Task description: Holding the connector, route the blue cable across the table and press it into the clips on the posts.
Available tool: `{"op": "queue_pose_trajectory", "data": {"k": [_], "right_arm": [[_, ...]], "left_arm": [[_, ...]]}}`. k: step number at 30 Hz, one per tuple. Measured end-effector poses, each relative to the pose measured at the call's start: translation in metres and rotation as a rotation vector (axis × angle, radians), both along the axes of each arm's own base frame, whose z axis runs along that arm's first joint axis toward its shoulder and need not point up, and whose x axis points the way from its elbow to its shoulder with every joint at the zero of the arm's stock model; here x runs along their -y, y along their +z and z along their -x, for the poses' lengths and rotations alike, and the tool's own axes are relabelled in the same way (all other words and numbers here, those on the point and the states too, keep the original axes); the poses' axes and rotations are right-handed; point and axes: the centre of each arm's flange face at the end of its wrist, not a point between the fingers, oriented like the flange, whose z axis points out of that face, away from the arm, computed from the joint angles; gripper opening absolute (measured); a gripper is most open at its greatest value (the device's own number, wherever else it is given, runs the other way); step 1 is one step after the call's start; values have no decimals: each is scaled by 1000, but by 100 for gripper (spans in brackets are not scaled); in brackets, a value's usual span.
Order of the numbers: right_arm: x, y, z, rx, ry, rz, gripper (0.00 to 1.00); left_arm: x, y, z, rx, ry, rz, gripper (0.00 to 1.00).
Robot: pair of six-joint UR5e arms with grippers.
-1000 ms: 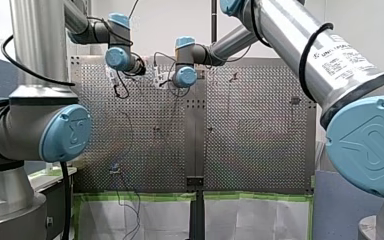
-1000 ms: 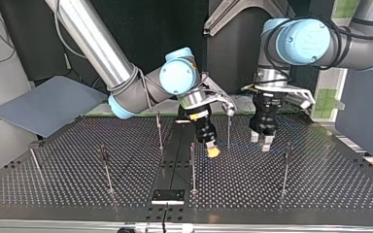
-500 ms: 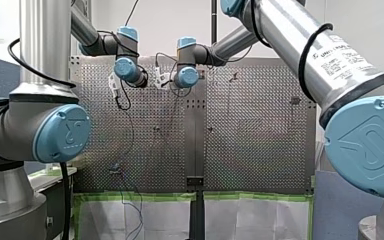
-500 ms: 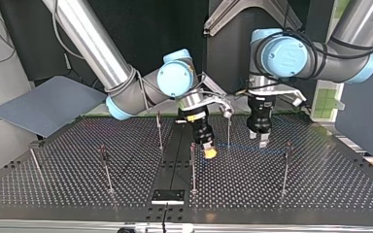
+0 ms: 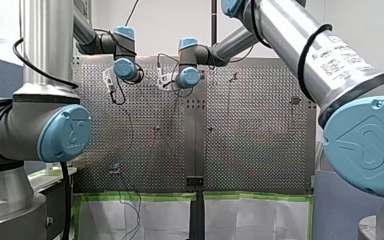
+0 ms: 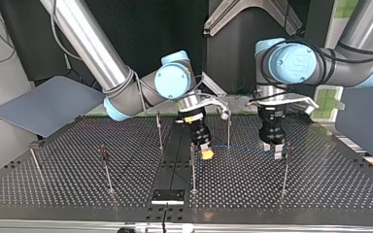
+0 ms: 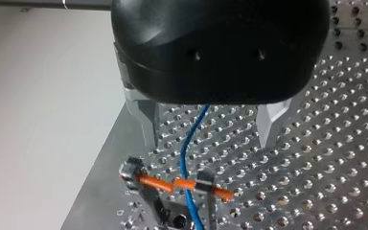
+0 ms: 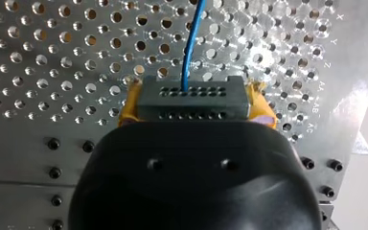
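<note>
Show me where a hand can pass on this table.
In the top view: bare table right of the rightmost post, and between the two leftmost posts. Crowded in the middle: my right gripper, my left gripper, the blue cable and other posts.

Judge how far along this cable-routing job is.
Done: my right end effector grips the connector between yellow pads. In hand: the blue cable runs from it to my left end effector, whose open fingers straddle it above an orange clip; whether it is seated there, I cannot tell. Left: the posts at the top view's left show no cable.
</note>
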Motion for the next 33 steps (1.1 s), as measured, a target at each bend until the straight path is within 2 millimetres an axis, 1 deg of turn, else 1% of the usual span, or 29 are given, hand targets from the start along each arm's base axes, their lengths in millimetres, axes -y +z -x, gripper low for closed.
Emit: {"op": "queue_pose_trajectory", "data": {"k": [3,6,9,14,19,27,33], "right_arm": [[1,0,1,0,-1,0,0],[1,0,1,0,-1,-1,0],[0,0,0,-1,0,-1,0],[-2,0,0,-6,2,-2,0],[-3,0,-1,-8,3,-3,0],[-5,-1,-2,-10,6,-7,0],[-6,-2,-2,-15,8,-12,0]], "left_arm": [[1,0,-8,4,-12,-5,100],[2,5,-14,17,-22,-8,100],[2,11,-17,31,-26,-9,100],[3,14,-20,45,-35,-9,100],[7,13,-24,47,-54,-11,100],[12,5,-44,16,-60,-14,100],[15,2,-44,-3,-50,-19,100]]}}
